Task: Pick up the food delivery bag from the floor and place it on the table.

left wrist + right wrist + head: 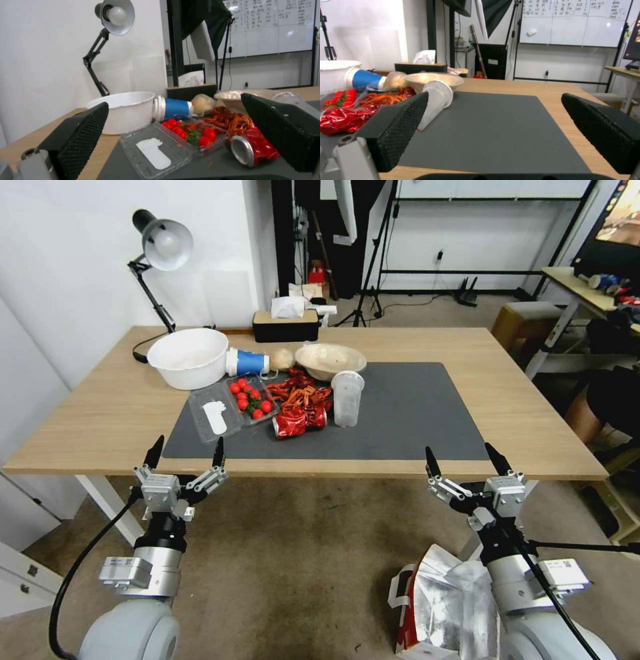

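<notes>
no brand or label can be read; the writing on the whiteboard (573, 22) behind the table is too small to be made out. the left gripper (185, 455) is held at the near edge of the table (100, 413), toward its left corner, fingers spread wide and holding nothing, touching nothing. the right gripper (461, 460) is held at the same near edge, farther toward the right corner, its fingers likewise spread wide and empty. the food delivery bag (440, 607) is seen on the floor (293, 560) below the near edge, just beside the right arm, its silver foil lining open upward and a white loop handle hanging at its side.

on the dark grey mat (413, 413) at the middle of the table, a crushed red can (253, 150) is laid on its side beside an open clear box of cherry tomatoes (190, 132). a clear plastic cup (347, 399) is laid on its side on the mat just next to the can, with a heap of red crayfish shells (300, 392) behind it. nearer the far edge, a white bowl (189, 357), a tipped blue and white paper cup (247, 362) and a pale bowl (330, 360) are set in a row. a tissue box (285, 323) is placed at the far edge, and a desk lamp (160, 247) is fixed near the far left corner.
</notes>
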Controlling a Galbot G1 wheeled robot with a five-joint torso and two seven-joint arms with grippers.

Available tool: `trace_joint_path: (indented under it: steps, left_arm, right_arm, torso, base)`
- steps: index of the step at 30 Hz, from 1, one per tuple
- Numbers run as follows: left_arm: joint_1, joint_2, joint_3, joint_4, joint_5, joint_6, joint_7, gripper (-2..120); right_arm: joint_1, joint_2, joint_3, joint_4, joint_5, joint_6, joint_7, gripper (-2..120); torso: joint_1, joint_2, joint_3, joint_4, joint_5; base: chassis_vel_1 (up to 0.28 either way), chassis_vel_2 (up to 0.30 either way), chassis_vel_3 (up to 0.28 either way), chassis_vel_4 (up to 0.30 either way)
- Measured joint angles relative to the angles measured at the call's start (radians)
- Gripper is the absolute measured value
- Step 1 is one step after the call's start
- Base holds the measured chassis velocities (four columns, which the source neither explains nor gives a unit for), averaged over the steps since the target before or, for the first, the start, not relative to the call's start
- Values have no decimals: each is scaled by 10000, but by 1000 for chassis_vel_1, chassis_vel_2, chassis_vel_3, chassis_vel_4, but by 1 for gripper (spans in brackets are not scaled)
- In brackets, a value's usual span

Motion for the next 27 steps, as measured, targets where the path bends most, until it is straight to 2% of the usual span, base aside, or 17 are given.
trace_joint_path:
  steps: [27]
  left_arm:
    - [45,6,41,58,24,-119,82,99]
  right_arm:
    - [26,82,-43,12,85,-48,157,100]
  torso:
    - [-567,-1307,-735,1,0]
  base:
    - [0,0,0,0]
